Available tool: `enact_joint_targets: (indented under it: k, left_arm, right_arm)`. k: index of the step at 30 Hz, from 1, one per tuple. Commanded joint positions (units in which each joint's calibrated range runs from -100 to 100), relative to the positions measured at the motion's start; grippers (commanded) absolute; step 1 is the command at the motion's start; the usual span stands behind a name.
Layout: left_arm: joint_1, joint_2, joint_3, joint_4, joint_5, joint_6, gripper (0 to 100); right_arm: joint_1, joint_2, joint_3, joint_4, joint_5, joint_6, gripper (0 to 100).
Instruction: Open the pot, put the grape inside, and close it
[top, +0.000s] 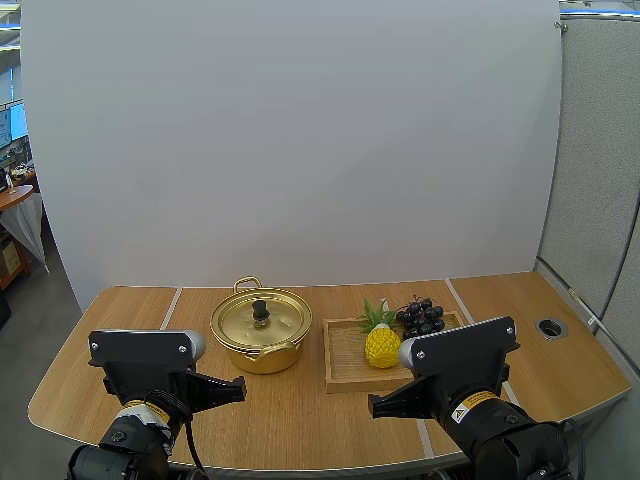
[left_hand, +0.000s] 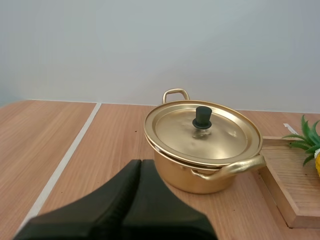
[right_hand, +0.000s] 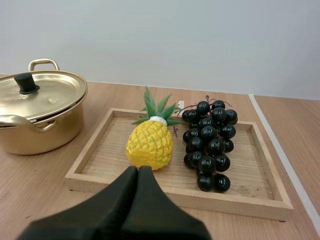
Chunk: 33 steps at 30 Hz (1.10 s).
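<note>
Two hands at the near edge of the counter (top: 300, 420) in the high view: left hand (top: 236, 384) and right hand (top: 376, 404), parked low, each clenched on nothing. Ahead of the left hand, pot (top: 262, 358) with lid (top: 277, 323) seated; ahead of the right hand, wooden tray (top: 345, 366) holding pineapple (top: 382, 346) and grapes (top: 421, 317). Likely staged so: one hand per item.

Left wrist view: hand closed into one dark wedge, lid knob (left_hand: 202, 117) straight ahead, well apart.

Right wrist view: same wedge; grapes ahead, past the tray's near rim, just beside the pineapple.

Counter flat, pale wood, seamed; plain white screen (top: 300, 140) behind.
</note>
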Motion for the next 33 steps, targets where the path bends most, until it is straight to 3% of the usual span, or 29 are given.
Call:
enact_joint_targets:
  k: [1,6,21,28,33]
  left_arm:
    - [0.02,-0.4,0.0,0.1,-0.8,0.0,0]
    - [0.02,-0.4,-5.1,0.3,-0.7,0.0,0]
    - [0.02,-0.4,-32.4,0.5,1.4,6.3,0]
    - [0.02,-0.4,-44.8,0.5,23.0,6.3,0]
    - [0.02,-0.4,-48.2,0.5,31.4,6.3,0]
  right_arm:
    - [-0.3,-0.4,0.0,0.7,-1.1,-0.1,0]
    - [-0.3,-0.4,-6.9,0.8,0.6,-0.1,0]
    - [-0.3,-0.4,-32.1,0.7,23.9,-0.1,0]
    - [-0.3,-0.4,-41.3,0.2,39.2,-0.1,0]
    - [-0.3,-0.4,-45.4,-0.2,47.6,-0.1,0]
